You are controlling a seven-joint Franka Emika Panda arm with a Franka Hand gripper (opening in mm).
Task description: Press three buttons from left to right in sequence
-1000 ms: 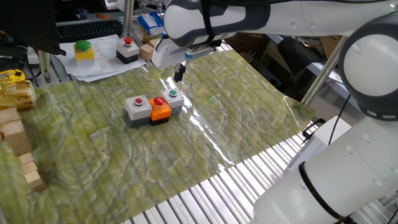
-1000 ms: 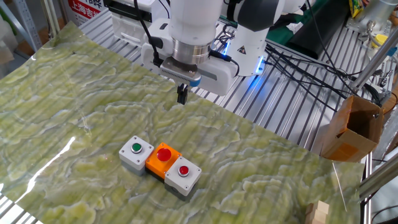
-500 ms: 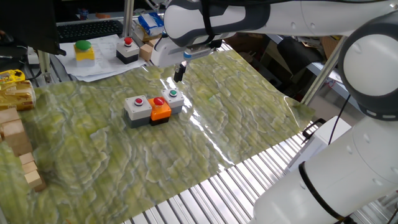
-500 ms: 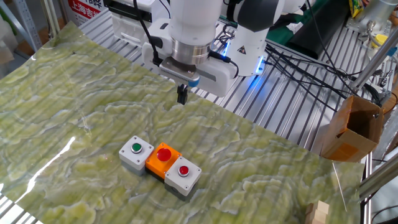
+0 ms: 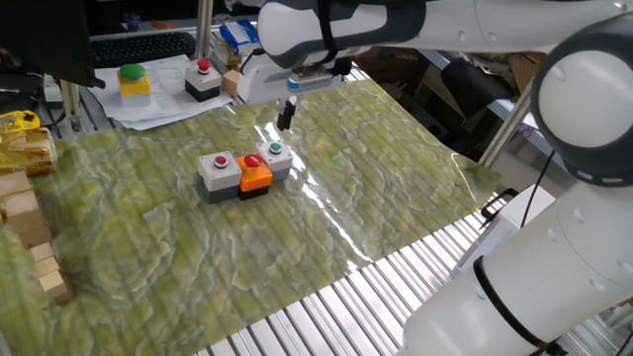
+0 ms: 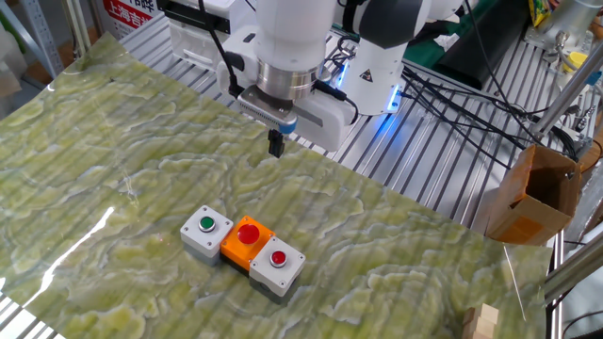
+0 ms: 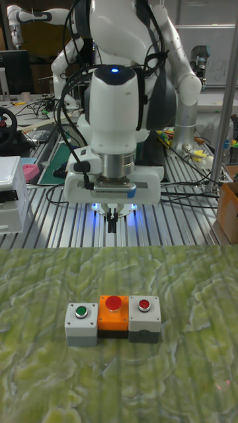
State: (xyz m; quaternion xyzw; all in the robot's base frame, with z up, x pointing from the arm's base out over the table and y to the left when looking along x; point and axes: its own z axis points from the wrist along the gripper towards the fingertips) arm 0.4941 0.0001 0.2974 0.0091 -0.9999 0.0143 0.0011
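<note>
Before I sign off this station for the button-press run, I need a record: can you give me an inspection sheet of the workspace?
Surface: green marbled mat over a slatted metal table.
Job's things: grey box with red cap, orange box with red cap and grey box with green cap, touching in a row.
Clutter: yellow box with big green button, black-based red button box, wooden blocks, all off to the side.
Grippers: gripper hangs above the mat behind the row, touching nothing; fingers shut.
Cables: black bundle beside the base.
Surroundings: cardboard box, keyboard.
</note>
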